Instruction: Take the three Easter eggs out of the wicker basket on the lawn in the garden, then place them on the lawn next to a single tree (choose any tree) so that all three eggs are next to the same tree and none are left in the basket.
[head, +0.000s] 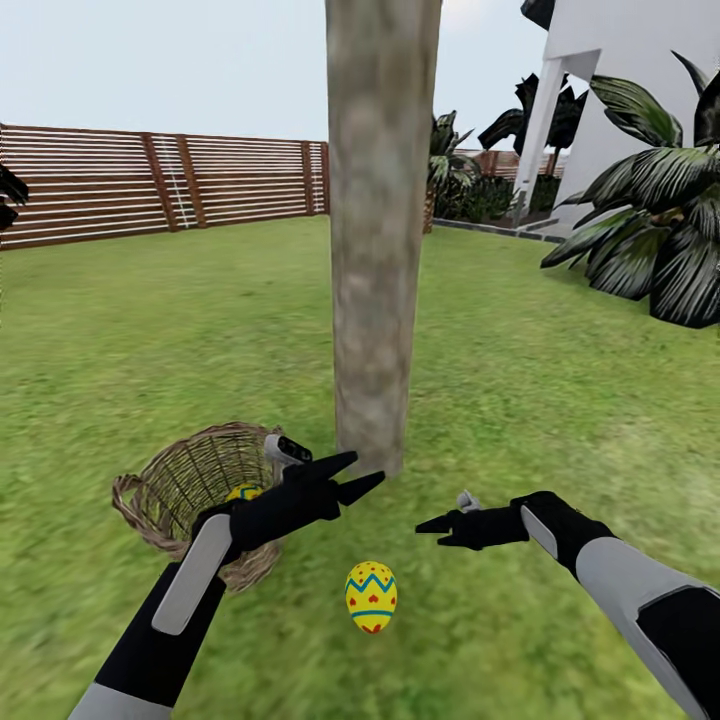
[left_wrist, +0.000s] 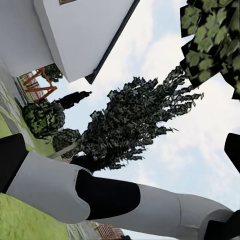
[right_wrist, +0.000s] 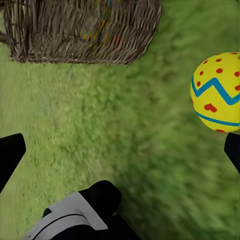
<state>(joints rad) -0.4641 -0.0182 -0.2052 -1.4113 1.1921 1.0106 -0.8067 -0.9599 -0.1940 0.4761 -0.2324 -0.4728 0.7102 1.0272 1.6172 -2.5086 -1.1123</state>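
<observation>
Both grippers, left (head: 352, 478) and right (head: 432, 524), fingers spread, empty. Egg (head: 370, 596) looks smooth, rigid, likely rolls; pinch its midsection. Another in basket (head: 170, 480).

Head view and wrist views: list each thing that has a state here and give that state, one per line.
Egg on the lawn: out of the basket, upright on the grass near the tree trunk, held by nothing.
Wicker basket: tipped toward the camera, at least one egg inside.
Left gripper: open, empty, beside the basket rim.
Right gripper: open, empty, low over the grass.
</observation>
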